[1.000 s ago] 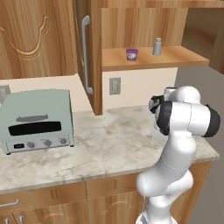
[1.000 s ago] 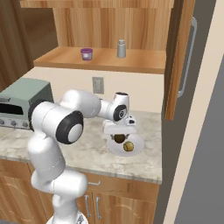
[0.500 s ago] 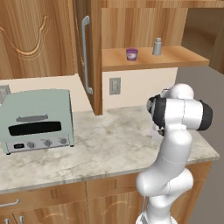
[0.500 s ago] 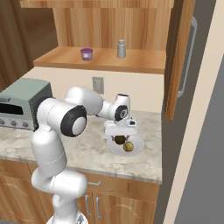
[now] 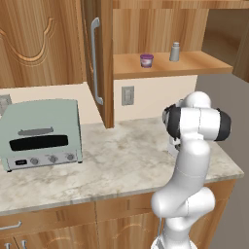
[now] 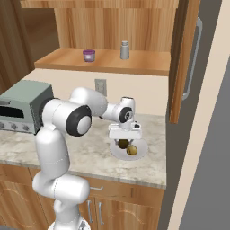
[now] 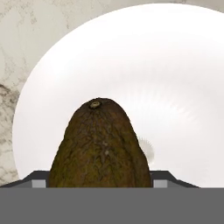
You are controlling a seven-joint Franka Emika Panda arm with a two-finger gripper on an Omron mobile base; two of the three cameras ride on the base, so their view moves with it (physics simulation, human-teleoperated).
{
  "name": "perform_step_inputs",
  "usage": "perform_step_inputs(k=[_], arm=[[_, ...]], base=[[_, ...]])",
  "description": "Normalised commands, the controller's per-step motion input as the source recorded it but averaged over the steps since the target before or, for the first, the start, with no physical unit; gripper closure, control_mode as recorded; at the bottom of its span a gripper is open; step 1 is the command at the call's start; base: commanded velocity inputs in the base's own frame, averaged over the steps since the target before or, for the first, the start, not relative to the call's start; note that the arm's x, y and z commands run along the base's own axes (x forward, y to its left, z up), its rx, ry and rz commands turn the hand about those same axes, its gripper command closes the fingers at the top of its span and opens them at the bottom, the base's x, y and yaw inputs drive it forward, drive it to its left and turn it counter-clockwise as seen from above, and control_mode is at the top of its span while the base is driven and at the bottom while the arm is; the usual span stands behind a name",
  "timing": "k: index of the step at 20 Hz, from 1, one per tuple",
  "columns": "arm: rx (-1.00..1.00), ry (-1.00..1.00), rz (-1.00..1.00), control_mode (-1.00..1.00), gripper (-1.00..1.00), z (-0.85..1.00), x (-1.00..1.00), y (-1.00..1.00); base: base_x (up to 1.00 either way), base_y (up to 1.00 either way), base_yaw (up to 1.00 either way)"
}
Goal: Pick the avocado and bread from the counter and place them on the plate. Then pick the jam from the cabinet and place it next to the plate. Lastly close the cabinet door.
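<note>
while the gripper hangs just over the plate on the counter, the avocado sits between its fingertips, stem end pointing away from the camera in the hand view, with the white plate spread wide beneath it; the claw looks clamped on the avocado, which is seen dark under the hand in the right base view, right beside the tan bread that lies on the plate's near side. up on the shelf of the open cabinet, the purple jam stands to the left of a grey shaker bottle, the two well apart. the cabinet door stands swung out, its silver bar handle facing left. a pale green toaster oven sits at the counter's far left.
</note>
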Motion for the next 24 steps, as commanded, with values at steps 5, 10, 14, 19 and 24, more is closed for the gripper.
perform_step_inputs(k=[5,10,14,19,24], arm=[[0.00,0.04,-0.01,-1.00,-1.00,-0.04,0.07,-0.02],[0.00,-0.01,0.00,-1.00,-1.00,0.00,0.00,-0.01],[0.00,-0.12,0.00,-1.00,-1.00,0.11,-0.09,0.00],[0.00,-0.15,0.00,-1.00,-1.00,0.18,-0.15,0.00],[0.00,-0.21,0.00,-1.00,-1.00,0.26,-0.32,0.00]], base=[[0.00,0.00,0.00],[0.00,0.00,0.00],[0.00,0.00,0.00],[0.00,0.00,0.00],[0.00,0.00,0.00]])
